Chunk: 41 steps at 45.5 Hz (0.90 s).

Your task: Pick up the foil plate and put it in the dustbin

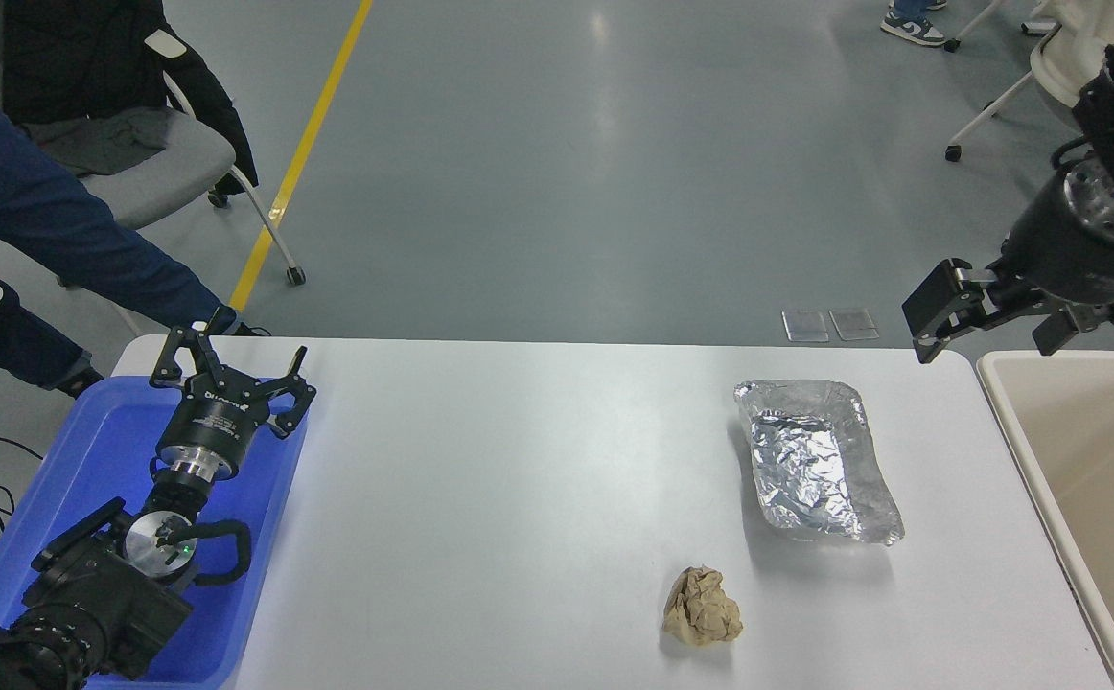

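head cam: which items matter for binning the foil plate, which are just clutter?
Job: foil plate, dustbin, right gripper open above the table's far right edge.
Clutter: brown paper ball, blue tray, parked left gripper.

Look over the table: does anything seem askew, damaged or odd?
Nothing spilled. The foil plate lies askew to the table's edges, its rim crumpled and uneven. A crumpled brown paper ball lies loose just in front of it.
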Motion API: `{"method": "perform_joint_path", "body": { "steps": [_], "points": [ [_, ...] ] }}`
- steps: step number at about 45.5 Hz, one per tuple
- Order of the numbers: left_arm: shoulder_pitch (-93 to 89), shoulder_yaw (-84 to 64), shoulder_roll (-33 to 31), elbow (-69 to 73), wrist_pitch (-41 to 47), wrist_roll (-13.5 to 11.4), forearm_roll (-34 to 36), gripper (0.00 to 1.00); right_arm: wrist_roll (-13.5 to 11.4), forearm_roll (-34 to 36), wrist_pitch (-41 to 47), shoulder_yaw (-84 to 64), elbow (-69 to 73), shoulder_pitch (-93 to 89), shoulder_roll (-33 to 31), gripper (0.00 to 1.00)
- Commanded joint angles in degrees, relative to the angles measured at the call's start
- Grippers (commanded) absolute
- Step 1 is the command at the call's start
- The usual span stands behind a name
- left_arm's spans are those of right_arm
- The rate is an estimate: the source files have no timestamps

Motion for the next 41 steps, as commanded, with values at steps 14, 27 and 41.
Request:
{"method": "perform_joint_path", "body": {
  "steps": [14,27,41],
  "points": [
    [0.0,0.0,0.0,0.0,0.0,0.07,0.02,1.0,0.0,0.0,0.0,0.25,0.0,-0.67,0.07,1.0],
    [0.0,0.0,0.0,0.0,0.0,0.07,0.02,1.0,0.0,0.0,0.0,0.34,0.0,-0.49,0.25,1.0],
    [0.0,0.0,0.0,0.0,0.0,0.07,0.02,1.0,0.0,0.0,0.0,-0.71,0.0,-1.28,-0.8,1.0]
  ]
}}
